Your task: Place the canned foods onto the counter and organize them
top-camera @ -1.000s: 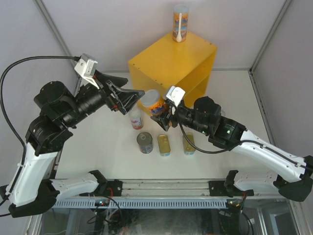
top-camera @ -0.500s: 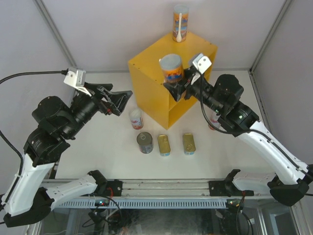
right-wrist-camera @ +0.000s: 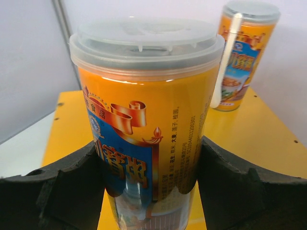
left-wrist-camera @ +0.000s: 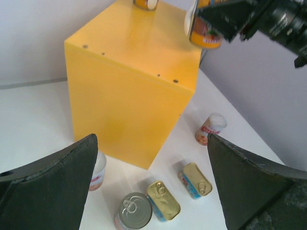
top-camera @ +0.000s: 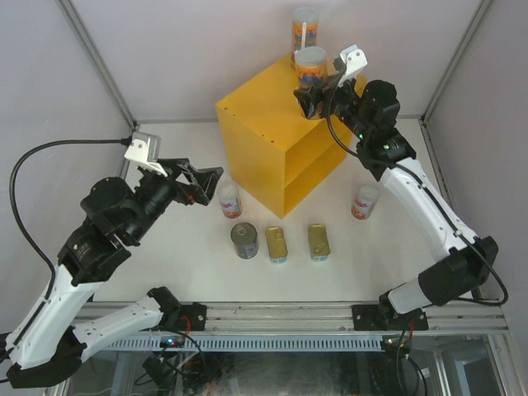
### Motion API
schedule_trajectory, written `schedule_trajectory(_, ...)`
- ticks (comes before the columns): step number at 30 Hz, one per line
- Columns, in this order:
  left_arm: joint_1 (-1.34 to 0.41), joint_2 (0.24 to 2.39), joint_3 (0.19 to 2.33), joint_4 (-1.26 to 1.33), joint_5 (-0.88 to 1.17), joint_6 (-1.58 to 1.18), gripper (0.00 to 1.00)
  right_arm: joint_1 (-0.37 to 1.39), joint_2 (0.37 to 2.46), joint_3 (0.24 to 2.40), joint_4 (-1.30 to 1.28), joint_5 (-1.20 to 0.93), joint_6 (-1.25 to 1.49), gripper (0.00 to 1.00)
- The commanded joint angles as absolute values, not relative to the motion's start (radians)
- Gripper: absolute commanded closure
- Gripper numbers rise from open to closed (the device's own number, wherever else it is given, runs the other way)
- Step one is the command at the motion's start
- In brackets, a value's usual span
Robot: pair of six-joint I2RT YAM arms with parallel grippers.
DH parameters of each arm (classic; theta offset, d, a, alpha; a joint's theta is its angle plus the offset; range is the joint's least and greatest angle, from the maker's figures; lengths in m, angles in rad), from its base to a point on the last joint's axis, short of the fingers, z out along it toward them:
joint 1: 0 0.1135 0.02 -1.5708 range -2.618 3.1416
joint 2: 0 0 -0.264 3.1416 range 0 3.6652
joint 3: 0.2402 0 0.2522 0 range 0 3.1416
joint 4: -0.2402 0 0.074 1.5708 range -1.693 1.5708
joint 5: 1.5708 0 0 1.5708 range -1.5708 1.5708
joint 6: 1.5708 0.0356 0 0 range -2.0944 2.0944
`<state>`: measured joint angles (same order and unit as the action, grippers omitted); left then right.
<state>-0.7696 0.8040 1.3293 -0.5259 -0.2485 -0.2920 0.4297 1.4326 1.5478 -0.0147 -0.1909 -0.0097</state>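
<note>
Two matte black fingers of the left end effector (top-camera: 208,185) are spread wide with nothing between them. Its arm is bent at the elbow, high over the white bench (top-camera: 165,264). Far below the fingertips stands a slim cylinder (top-camera: 229,200) with a pale lid. Next come a dark round tin (top-camera: 244,240) with a pull-ring top, a flat gold-topped tin (top-camera: 276,244) and a second flat tin (top-camera: 318,242), all on the bench before the yellow counter (top-camera: 272,132), a smooth box with an inner shelf. The right arm stretches high and far; the right end effector (top-camera: 312,89) is clamped on a glossy orange can (top-camera: 310,66) with a clear plastic lid. The can is upright over the counter's top; whether its base touches, I cannot tell. Near it a spoon-bearing can (top-camera: 304,29) stands at the far corner. A fourth slim can (top-camera: 364,201) stands on the bench, right of the counter.
</note>
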Motion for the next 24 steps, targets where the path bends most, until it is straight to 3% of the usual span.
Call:
schedule_trajectory(1,-0.77,0.756,1.236,-0.419,-0.3,-0.267,0.02,0.351,1.468,1.667,0.297,-0.239,0.058,1.0)
schedule_trajectory(13,-0.77,0.656,1.031,-0.294,-0.375,-0.237,0.02,0.239,1.693,1.78,0.439,-0.31,0.121,1.0)
schedule_trajectory(24,-0.77,0.642,1.015,-0.286,-0.399,-0.194,0.03,0.213,1.736,1.765,0.484,-0.305,0.133,1.0)
